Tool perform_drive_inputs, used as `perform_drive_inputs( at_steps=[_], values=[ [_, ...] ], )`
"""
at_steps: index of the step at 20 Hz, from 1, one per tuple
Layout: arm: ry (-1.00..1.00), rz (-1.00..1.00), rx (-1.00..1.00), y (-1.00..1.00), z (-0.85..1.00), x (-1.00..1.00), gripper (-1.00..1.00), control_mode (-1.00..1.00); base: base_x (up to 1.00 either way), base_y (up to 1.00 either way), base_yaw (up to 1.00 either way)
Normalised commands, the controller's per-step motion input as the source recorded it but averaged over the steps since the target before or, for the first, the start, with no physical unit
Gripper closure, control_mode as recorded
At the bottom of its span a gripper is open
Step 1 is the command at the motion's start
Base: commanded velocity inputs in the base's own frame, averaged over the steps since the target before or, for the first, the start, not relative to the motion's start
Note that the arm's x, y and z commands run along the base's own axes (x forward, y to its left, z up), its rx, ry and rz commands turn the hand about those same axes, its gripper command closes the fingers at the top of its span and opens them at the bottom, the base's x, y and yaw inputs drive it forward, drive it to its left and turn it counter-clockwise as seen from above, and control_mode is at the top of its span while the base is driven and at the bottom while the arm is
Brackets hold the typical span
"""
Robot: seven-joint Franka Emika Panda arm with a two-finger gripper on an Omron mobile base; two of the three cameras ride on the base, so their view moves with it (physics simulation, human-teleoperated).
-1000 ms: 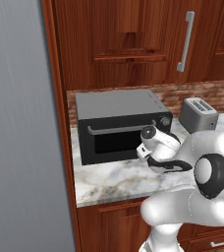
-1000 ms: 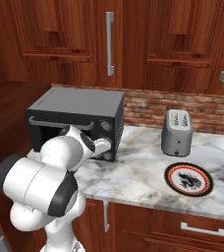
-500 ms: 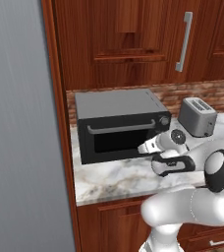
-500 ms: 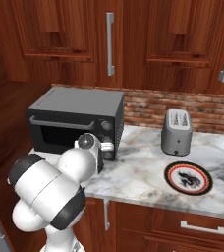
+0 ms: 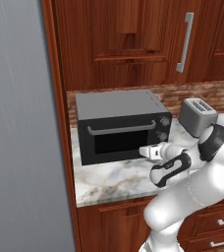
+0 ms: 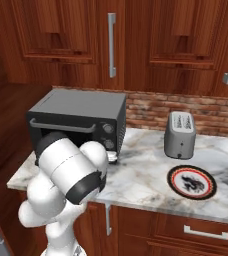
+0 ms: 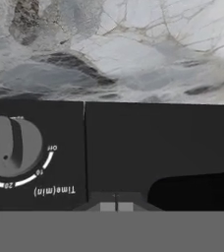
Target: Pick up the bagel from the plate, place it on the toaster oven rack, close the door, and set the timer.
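Note:
The black, grey-topped toaster oven (image 5: 118,106) stands on the counter with its door (image 5: 115,142) closed and the silver bar handle (image 5: 119,129) across the top. The bagel and the rack are hidden. My gripper (image 5: 144,151) is shut and empty, low in front of the door's right edge, beside the timer knob. In the hand view, rolled upside down, the fingertips (image 7: 116,206) meet in front of the black door (image 7: 158,147), with the timer knob (image 7: 8,146) off to the left. The red-rimmed plate (image 6: 172,176) lies bare on the right.
A silver two-slot toaster (image 6: 180,134) stands to the right of the oven (image 6: 81,107), against the brick wall. Wooden cabinets (image 5: 133,39) hang above. A tall grey panel (image 5: 20,128) bounds the counter (image 5: 114,179) on the left. My own arm (image 6: 71,172) covers the oven's lower front.
The hand has dropped only a little lower, staying near the door's right edge beside the knobs. The door has stayed closed.

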Motion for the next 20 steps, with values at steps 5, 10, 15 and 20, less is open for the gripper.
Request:
perform_drive_inputs(
  at_steps=[5,10,15,20],
  values=[
    [0.08,0.03,0.00,-0.14,0.57,-0.31,1.00,-1.00,0.00,0.00,0.00],
    [0.01,0.03,0.00,-0.01,0.43,-0.37,1.00,-1.00,0.00,0.00,0.00],
    [0.00,0.03,-0.02,0.00,0.26,-0.43,1.00,-1.00,0.00,0.00,0.00],
    [0.00,0.00,-0.03,0.00,0.20,-0.45,1.00,-1.00,0.00,0.00,0.00]
  ],
)
